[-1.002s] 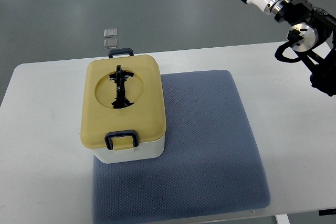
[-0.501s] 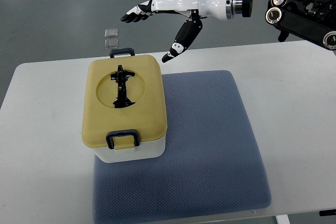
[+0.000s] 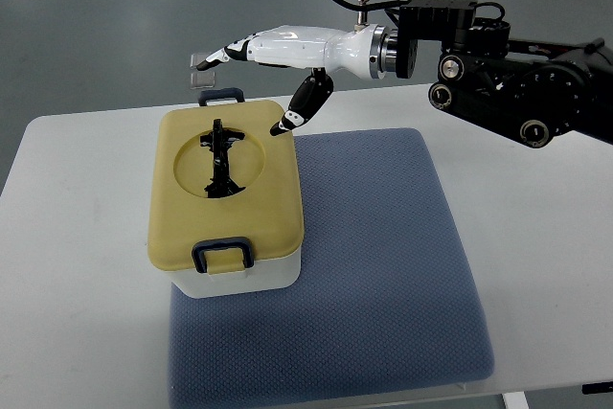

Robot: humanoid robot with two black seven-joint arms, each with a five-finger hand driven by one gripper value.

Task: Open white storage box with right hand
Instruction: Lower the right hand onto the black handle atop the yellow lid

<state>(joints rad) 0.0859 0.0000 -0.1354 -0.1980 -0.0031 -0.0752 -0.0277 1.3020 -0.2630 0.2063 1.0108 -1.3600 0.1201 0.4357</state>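
Whether its thumb tip touches the lid is hard to tell, but the right hand hovers empty with fingers extended and thumb hanging down, over the 1 o'clock corner of the closed white storage box, which sits at the blue mat's 10 o'clock corner on the counter.

The box sits closed on the mat's 10 o'clock corner, its yellow lid clipped by dark latches at 12 and 6 o'clock. The right hand reaches in from 3 o'clock, fingers outstretched above the far latch, thumb pointing down near the lid's 1 o'clock corner.
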